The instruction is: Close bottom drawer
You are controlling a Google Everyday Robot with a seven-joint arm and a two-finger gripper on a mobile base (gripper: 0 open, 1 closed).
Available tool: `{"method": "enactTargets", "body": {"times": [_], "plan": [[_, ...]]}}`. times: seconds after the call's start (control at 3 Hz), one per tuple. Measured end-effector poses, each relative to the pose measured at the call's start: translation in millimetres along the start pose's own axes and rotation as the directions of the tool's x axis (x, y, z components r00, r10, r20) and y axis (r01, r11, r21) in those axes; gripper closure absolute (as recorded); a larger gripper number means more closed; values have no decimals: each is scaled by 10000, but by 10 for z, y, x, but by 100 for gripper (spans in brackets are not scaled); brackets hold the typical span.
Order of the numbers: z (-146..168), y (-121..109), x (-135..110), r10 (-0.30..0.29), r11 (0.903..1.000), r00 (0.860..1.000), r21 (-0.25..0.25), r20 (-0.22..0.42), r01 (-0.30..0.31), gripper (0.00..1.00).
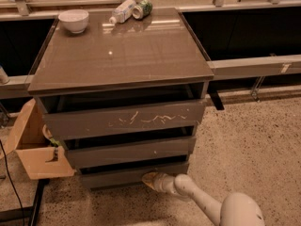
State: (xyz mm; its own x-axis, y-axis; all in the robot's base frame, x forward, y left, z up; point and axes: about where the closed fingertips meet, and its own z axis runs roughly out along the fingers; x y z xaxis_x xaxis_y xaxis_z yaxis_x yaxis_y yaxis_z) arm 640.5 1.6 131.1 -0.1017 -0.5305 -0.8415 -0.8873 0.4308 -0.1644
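The bottom drawer (127, 176) is the lowest, narrowest dark grey-brown front of the cabinet, plain and unmarked. It stands slightly out, with a dark gap above it. My gripper (149, 179) is at the end of the white arm (197, 199) that reaches in from the lower right. Its tip rests against the drawer front, right of the middle, just above the floor. Above the bottom drawer are the medium front (129, 150) and the largest front with pale scratches (124, 118), both pulled out a little.
The cabinet top (120, 51) holds a white bowl (74, 20), a plastic bottle (122, 11) and a green can (142, 8) at the back. An open cardboard box (33, 147) stands left of the cabinet. A railing and dark panels run behind. Speckled floor lies to the right.
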Motion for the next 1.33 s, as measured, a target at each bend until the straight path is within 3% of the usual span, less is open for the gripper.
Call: {"method": "enactTargets", "body": {"times": [0.33,0.67,1.0,1.33], "plan": [[12,-8,-17,9,9999,10000,-123,51,-9,100],[-40,51,-20,88,9984,9999,-557,-99,-93,100],[-143,153,-8,363,9895,9983,-1382,-461,-423,100],[-264,284,31,645,9705,9936,-2257,-932,-842,100]]}}
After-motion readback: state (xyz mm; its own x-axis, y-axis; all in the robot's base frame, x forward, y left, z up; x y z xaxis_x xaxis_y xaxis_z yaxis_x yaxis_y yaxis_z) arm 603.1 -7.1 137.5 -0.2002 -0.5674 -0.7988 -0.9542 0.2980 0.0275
